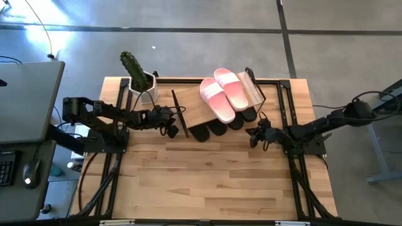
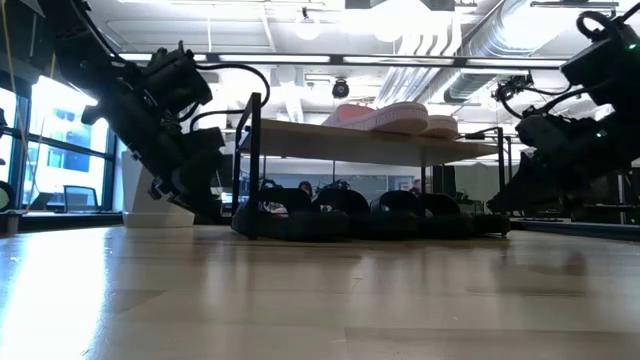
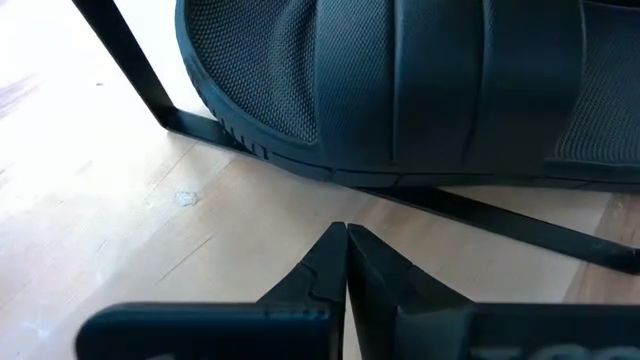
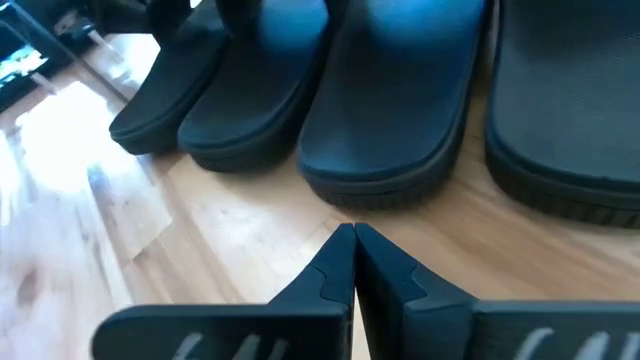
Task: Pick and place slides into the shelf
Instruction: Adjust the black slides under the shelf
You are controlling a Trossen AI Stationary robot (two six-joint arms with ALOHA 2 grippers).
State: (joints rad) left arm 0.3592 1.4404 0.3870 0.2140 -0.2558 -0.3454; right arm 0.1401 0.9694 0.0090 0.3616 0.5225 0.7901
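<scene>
Black foam-like slides [image 4: 380, 110], four of them, sit in a row under the shelf [image 1: 201, 108] on the worktop [image 1: 213, 182], heels poking out front; the pink pair [image 1: 223, 94] lies on the plank top. So all three pairs look placed already, as we judge it.

Left gripper [image 1: 171, 129] hangs just beside the shelf's left front corner, fingers pinched together, holding nothing; its wrist view shows a black slide [image 3: 400, 80] close ahead behind the frame bar. Right gripper [image 1: 254, 135] sits near the right front corner, also closed and empty, facing the row of heels.

Handling, our guess: these are light, somewhat squashy, w/ a matte textured sole that shouldn't slip much. Best hold is prob. across the wide strap or pinching the sole edge at the toe; the strap may flex under grip.

A potted cactus [image 1: 133, 66] stands by the shelf's left rear.
</scene>
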